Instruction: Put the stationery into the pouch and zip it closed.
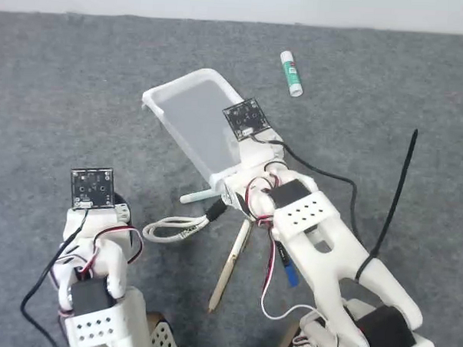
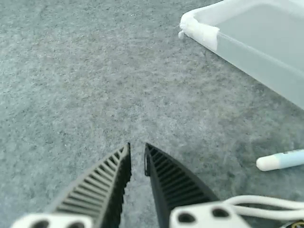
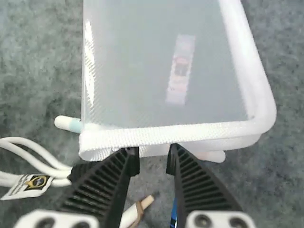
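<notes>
The translucent white pouch point(image 1: 194, 116) lies flat in the middle of the table, and its white zip edge point(image 3: 171, 134) faces my right gripper point(image 3: 152, 152). That gripper stands narrowly open with its tips right at this edge, nothing held between them. A pale blue-and-white pen point(image 1: 199, 195) pokes out beside the pouch's near corner. A wooden pencil point(image 1: 231, 266) and a blue pen point(image 1: 288, 270) lie under the right arm. The glue stick point(image 1: 291, 73) lies far behind the pouch. My left gripper point(image 2: 137, 159) hovers slightly open over bare carpet, short of the pouch corner point(image 2: 199, 29).
A coiled white cable point(image 1: 171, 230) lies between the two arms, close to the pale pen. A black cable tie point(image 1: 400, 188) sticks up from the right arm. Grey carpet point(image 1: 66, 97) covers the whole table, with open room on the left.
</notes>
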